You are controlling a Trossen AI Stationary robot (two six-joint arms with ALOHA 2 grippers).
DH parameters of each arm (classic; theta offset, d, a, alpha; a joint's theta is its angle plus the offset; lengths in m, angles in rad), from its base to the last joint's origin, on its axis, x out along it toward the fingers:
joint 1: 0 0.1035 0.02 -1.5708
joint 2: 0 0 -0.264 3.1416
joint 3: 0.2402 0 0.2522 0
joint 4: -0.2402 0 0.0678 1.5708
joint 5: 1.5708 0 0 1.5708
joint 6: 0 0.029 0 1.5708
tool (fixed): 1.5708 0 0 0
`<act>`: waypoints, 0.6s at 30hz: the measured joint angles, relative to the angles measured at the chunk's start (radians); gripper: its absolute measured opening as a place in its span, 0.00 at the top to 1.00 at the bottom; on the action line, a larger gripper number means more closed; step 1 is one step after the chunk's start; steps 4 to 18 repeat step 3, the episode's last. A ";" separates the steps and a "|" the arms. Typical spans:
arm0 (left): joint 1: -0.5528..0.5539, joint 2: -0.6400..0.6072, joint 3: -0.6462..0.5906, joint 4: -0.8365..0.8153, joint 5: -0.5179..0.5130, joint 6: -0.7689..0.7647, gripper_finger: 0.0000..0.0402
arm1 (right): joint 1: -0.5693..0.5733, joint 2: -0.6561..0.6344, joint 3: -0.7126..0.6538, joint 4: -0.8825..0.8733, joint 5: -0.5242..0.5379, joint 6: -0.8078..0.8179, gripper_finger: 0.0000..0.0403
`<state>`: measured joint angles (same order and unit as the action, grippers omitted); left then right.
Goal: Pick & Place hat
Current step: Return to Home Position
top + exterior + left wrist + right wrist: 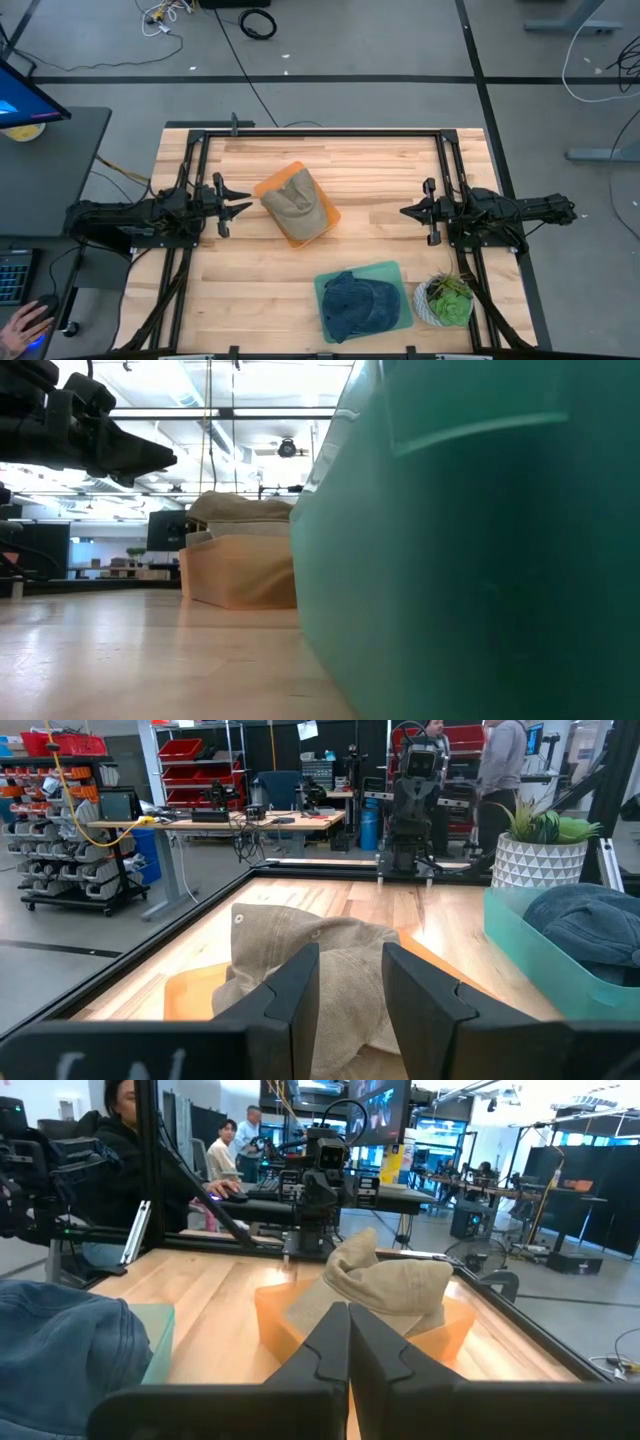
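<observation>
A tan hat lies in an orange bin at the table's middle; it also shows in the left wrist view and in the right wrist view. A blue denim hat lies in a teal bin near the front edge. My left gripper is open and empty, level, just left of the orange bin. My right gripper is shut and empty at the table's right side, pointing toward the orange bin.
A potted plant in a white pot stands right of the teal bin. A black frame runs around the table. A person's hand rests on a mouse off the table's left front.
</observation>
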<state>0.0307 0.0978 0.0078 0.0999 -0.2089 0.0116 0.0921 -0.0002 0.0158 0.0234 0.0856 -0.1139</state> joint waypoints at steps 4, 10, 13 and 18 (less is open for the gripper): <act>0.000 0.000 0.000 0.000 0.000 0.000 0.71 | 0.000 0.000 0.000 0.000 0.000 0.000 0.99; 0.000 0.000 0.000 0.000 0.000 0.000 0.71 | 0.000 0.000 0.000 0.000 0.000 0.000 0.99; 0.000 0.000 0.000 0.000 0.000 0.000 0.71 | 0.000 0.000 0.000 0.000 0.000 0.000 0.99; 0.000 0.000 0.000 0.000 0.000 0.000 0.71 | 0.000 0.000 0.000 0.000 0.000 0.000 0.99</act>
